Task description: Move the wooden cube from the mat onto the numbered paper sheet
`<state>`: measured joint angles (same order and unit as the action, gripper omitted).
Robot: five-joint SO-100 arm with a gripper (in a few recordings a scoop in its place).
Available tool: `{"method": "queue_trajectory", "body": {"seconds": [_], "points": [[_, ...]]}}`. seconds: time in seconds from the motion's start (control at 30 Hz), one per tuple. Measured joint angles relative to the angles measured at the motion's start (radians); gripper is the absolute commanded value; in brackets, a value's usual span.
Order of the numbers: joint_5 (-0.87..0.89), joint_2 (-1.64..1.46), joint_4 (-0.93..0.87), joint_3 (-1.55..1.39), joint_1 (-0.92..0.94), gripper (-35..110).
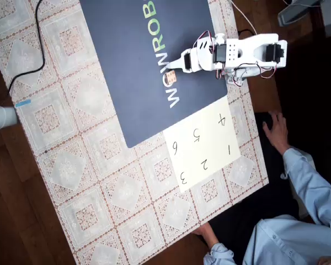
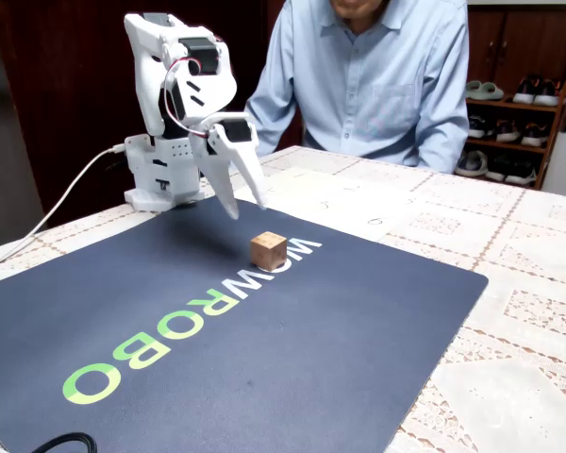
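Observation:
The wooden cube (image 1: 171, 77) (image 2: 268, 251) is a small tan block resting on the dark navy mat (image 1: 127, 66) (image 2: 264, 359), beside the white "W" of the lettering. My white gripper (image 1: 171, 67) (image 2: 246, 202) hangs a little above the mat, just behind the cube on the arm's side. It is open, its two fingers are spread and point down, and nothing is between them. The numbered paper sheet (image 1: 201, 144) (image 2: 344, 203) lies on the lace tablecloth against the mat's edge, with handwritten digits on it.
The arm's base (image 1: 254, 55) (image 2: 160, 179) stands at the mat's edge. A person in a light blue shirt (image 2: 377, 75) sits behind the paper, one hand (image 1: 276, 131) near the table edge. A black cable (image 1: 38, 44) crosses the tablecloth.

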<state>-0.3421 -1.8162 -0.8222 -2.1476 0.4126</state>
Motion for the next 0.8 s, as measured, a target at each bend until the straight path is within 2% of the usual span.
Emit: {"method": "queue_trajectory", "body": {"seconds": [0.23,0.63,0.8], "points": [[-0.002,0.204,0.029,0.097,-0.031,26],[0.000,0.230,-0.018,0.118,-0.114,24],[-0.046,0.227,-0.026,0.103,-0.150,9]]}}
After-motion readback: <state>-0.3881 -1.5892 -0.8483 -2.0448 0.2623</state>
